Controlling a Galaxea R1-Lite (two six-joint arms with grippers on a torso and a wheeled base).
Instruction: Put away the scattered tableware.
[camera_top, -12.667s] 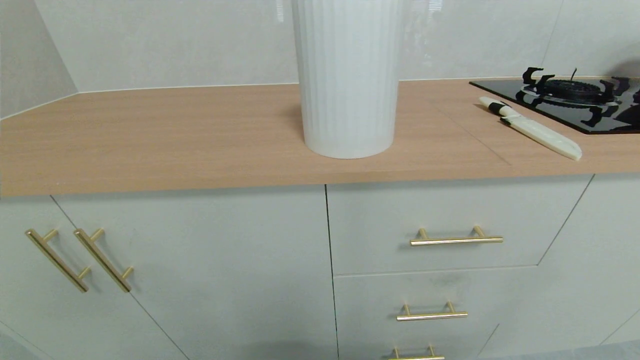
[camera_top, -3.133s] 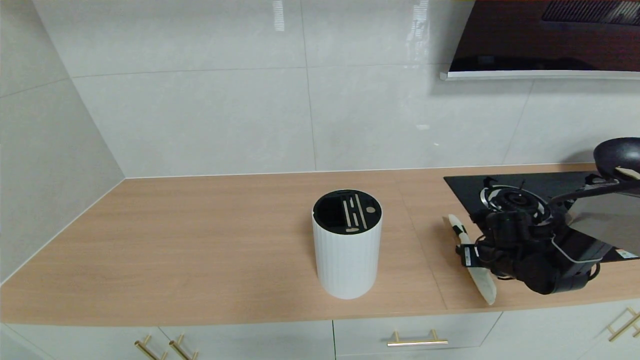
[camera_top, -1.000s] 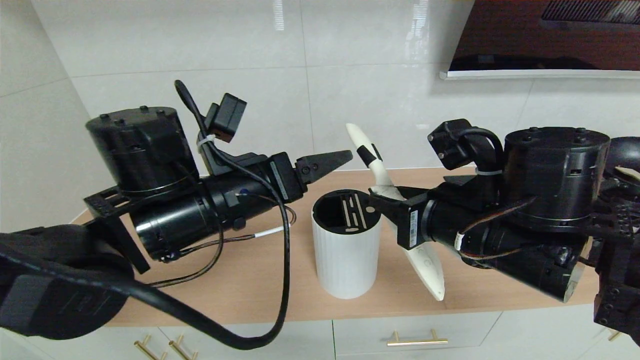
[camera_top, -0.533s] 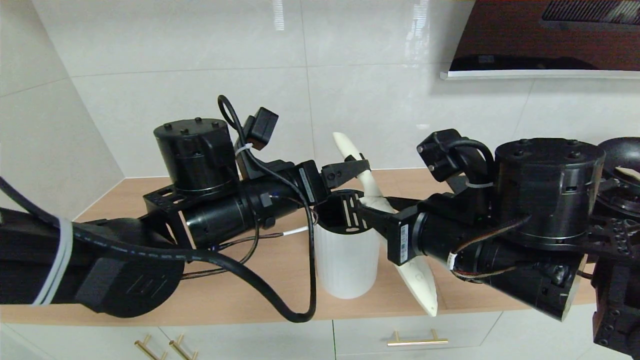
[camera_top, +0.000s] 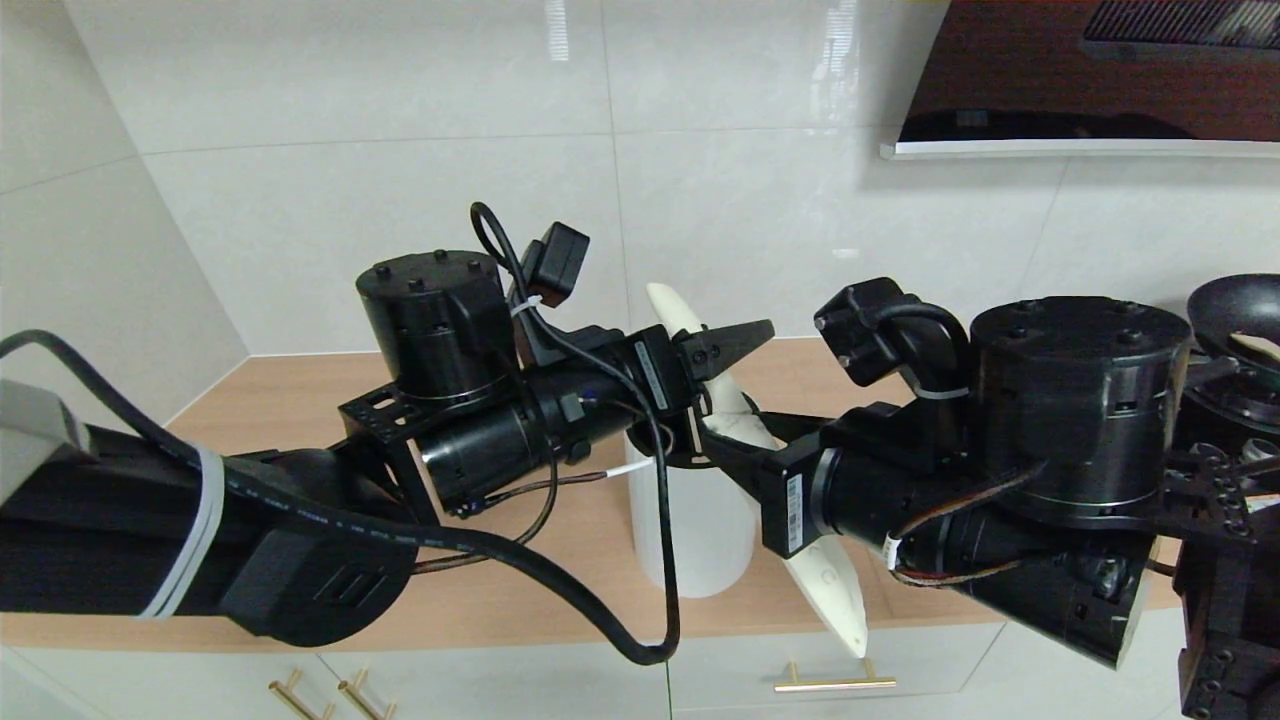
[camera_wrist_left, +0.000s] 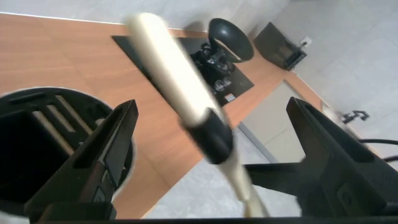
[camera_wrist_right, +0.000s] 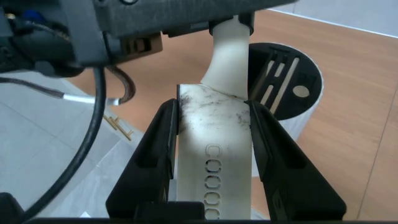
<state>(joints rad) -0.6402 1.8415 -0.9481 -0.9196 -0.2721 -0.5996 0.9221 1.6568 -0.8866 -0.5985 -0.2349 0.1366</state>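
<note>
The right gripper (camera_wrist_right: 214, 118) is clamped on the blade of the cream knife (camera_top: 822, 585), a finger pressed to each long edge of the blade (dark smudges mark the blade there). In the head view this gripper (camera_top: 725, 440) holds the knife in the air on a slant, handle end toward 11 o'clock and tip toward 5 o'clock. The left gripper (camera_wrist_left: 211, 118) has its fingers wide apart, one to each side of the handle's black band and clear of it; in the head view it (camera_top: 715, 365) sits at the handle.

Half a second ago the left gripper was farther toward 9 o'clock; it has since slid in along the handle. The knife has sunk a little and shifted slightly toward 9 o'clock. Earlier the knife lay flat by the cooktop.

Below the two grippers stands the white ribbed holder (camera_top: 700, 520), its black slotted top (camera_wrist_right: 292, 87) partly hidden by them. It rests on the wooden tabletop (camera_top: 300, 400). At the holder's 3 o'clock is the black cooktop (camera_wrist_left: 205, 56) with a dark pan (camera_top: 1235, 310). Pale wall tiles (camera_top: 400, 200) rise behind, a range hood (camera_top: 1090, 80) hangs at 1 o'clock, and brass drawer handles (camera_top: 835, 685) show at 6 o'clock.
</note>
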